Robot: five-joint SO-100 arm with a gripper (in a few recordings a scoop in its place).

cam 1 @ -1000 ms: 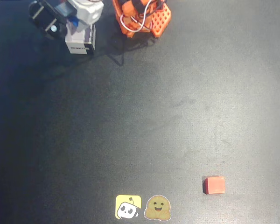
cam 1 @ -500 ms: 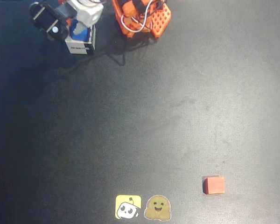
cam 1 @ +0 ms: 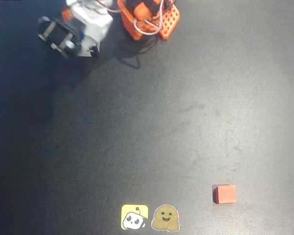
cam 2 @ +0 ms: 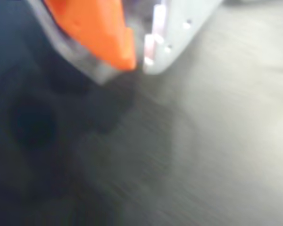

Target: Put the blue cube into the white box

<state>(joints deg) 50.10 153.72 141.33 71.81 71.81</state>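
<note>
In the overhead view the arm's head (cam 1: 63,36) hangs over the table's top left corner, where white and black parts blur together. The blue cube is hidden from me. A pale corner (cam 1: 92,49) pokes out under the arm; I cannot tell whether it belongs to the white box. In the blurred wrist view my gripper (cam 2: 139,59) points down at the dark table. Its orange finger (cam 2: 104,33) and white finger (cam 2: 172,28) have their tips almost touching, with nothing between them.
The arm's orange base (cam 1: 149,19) stands at the top centre, with loose wires. A red-orange cube (cam 1: 225,194) lies at the lower right. Two stickers (cam 1: 150,217) sit at the bottom edge. The black table (cam 1: 152,112) stretches between them.
The arm's head has swung sideways and up a little. It now covers the white box, where blue showed half a second ago. The red-orange cube has not moved.
</note>
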